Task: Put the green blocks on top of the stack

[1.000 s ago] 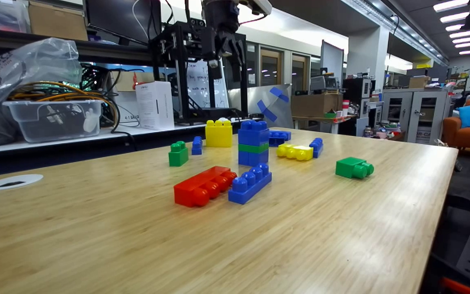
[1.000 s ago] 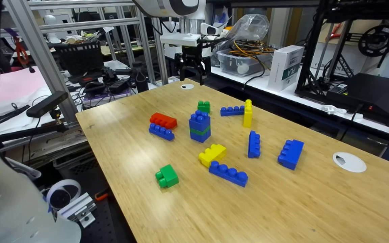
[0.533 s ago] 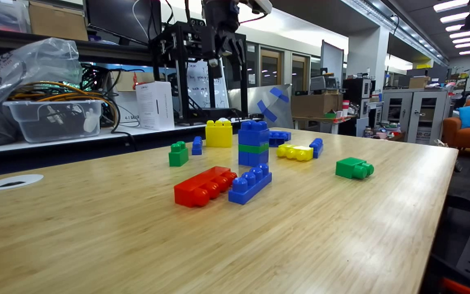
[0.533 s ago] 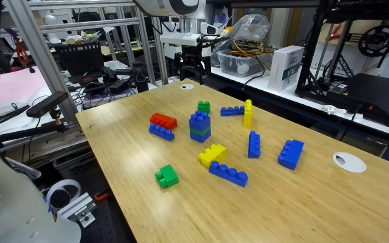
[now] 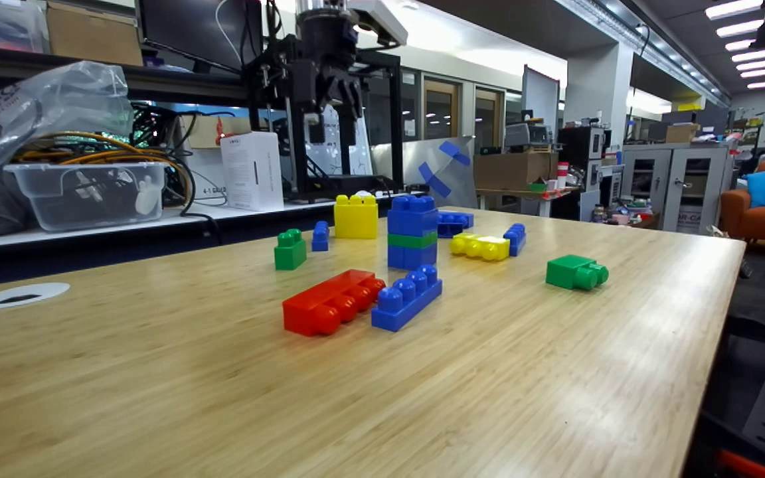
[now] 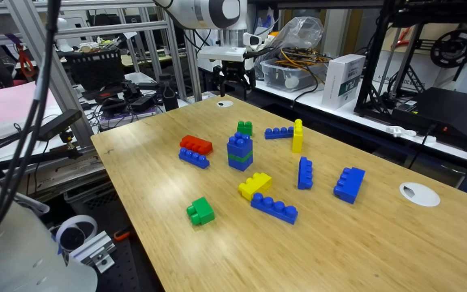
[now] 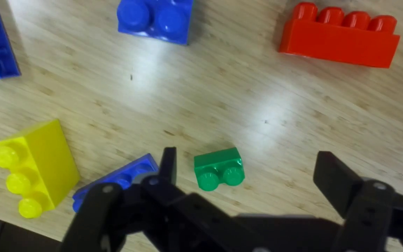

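In the foreground of an exterior view, the side-lying green brick point(image 6: 201, 211) is resting well apart from the blue-and-green stack point(image 6: 240, 152), its studs pointing roughly away from the stack. Past it, the stack is standing upright with bare blue studs uppermost; neither green brick is sitting there yet.

Just beyond the stack, the two-stud green brick point(image 6: 245, 129) is standing studs up, and it is looking like your likelier first pick, since the claw point(image 6: 234, 97) is hanging nearer to it. Your move is turning on how this brick is lining up: in the wrist view it is showing well below the jaws, through their gap, off-centre toward the jaw nearer the stack, its stud row running almost along your closing line. You are probably needing a small sideways shift, plus a turn if you are preferring to pinch across the row.

Higher up, over that far side of the stack, you are holding the claw pointing down beneath the Franka arm point(image 6: 213, 16), its jaws standing wide apart and gripping nothing.
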`<state>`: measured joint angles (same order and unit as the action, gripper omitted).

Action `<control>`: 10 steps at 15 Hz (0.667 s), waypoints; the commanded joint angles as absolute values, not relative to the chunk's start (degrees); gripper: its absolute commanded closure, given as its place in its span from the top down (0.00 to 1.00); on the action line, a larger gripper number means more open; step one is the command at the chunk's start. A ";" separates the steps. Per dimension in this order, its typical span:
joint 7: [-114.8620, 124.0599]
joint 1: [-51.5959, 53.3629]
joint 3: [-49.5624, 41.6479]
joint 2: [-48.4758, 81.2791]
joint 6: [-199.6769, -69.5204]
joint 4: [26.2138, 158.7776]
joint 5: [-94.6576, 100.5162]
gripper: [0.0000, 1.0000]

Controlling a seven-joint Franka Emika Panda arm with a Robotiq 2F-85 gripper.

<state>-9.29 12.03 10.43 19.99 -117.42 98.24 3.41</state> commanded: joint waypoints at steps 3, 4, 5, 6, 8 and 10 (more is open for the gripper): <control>-13.05 14.71 10.86 31.04 -114.49 85.43 7.62 1.00; -13.32 15.26 10.70 32.56 -114.18 83.75 8.56 1.00; -13.77 15.64 10.61 33.95 -114.09 82.28 9.31 1.00; -14.25 15.85 10.62 35.19 -113.83 80.79 9.76 1.00; -15.74 16.00 10.67 37.24 -114.35 78.99 10.57 1.00; -17.62 15.85 10.86 38.89 -114.78 77.67 10.74 1.00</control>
<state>-14.61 15.55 10.97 36.23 -116.64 81.37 9.67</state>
